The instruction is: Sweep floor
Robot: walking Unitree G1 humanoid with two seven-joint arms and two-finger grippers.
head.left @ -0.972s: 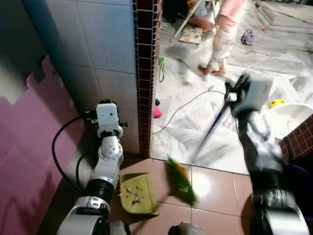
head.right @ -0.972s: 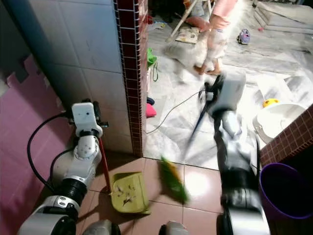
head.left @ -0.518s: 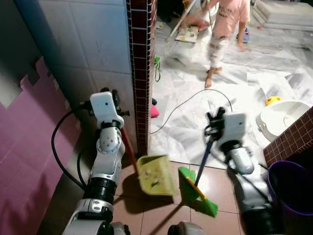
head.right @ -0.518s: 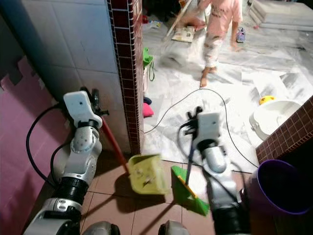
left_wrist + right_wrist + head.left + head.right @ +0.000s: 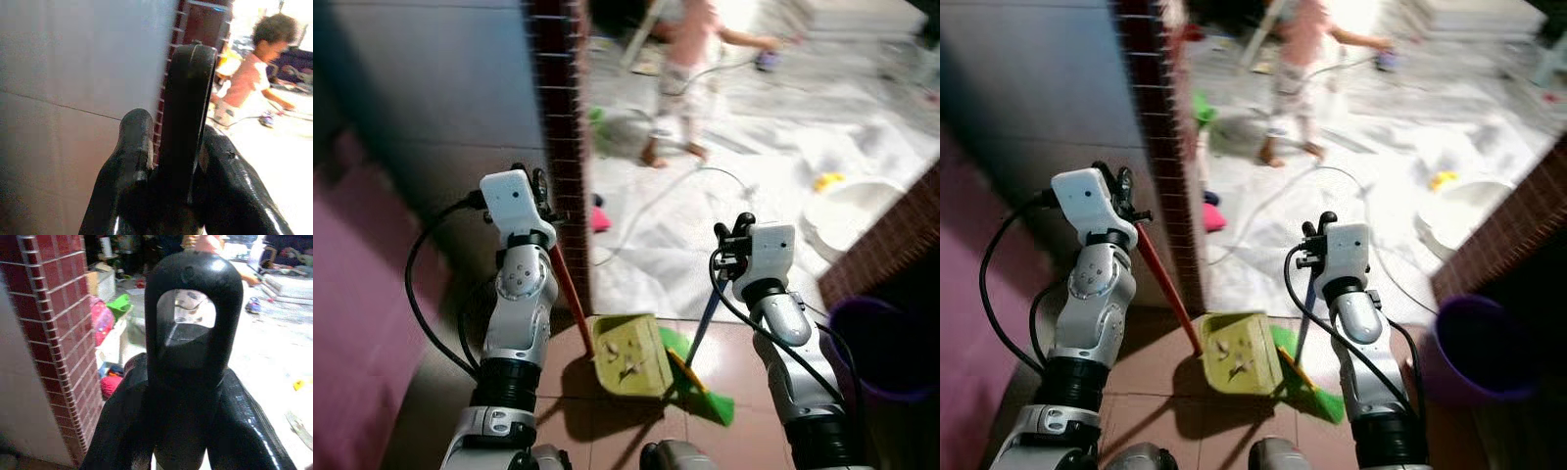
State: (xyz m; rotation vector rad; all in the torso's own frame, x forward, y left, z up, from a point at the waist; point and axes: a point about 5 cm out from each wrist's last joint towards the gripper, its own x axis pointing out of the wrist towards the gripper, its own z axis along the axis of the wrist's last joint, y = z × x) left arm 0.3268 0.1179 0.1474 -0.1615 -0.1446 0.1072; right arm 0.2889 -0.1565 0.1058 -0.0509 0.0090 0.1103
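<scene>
- The left gripper [image 5: 540,186] was held up beside the dark red brick pillar [image 5: 556,117], its fingers clamped on the top of the red handle [image 5: 570,299] of the dustpan.
- In the left wrist view that handle's black end stood pinched between the two black fingers [image 5: 128,161].
- The yellow-green dustpan [image 5: 628,353] was held just above the brown tiled floor [image 5: 744,338], near the foot of the pillar, with a few scraps of dirt in its tray.
- The right gripper [image 5: 732,238] was closed round the upper end of the broom's blue handle [image 5: 702,323], which slanted down toward the dustpan.
- In the right wrist view the looped black end of that handle [image 5: 188,320] rose between the gripper's fingers.
- The green broom head [image 5: 700,389] rested on the brown tiles, touching the dustpan's right edge and partly tucked behind it.
- A purple bucket [image 5: 876,333] stood at the right edge of the tiled floor, beside a low brick wall.
- Beyond the pillar, on the pale marble floor [image 5: 754,147], a black cable [image 5: 656,201] trailed and a person in pink [image 5: 680,59] stood barefoot, blurred.
</scene>
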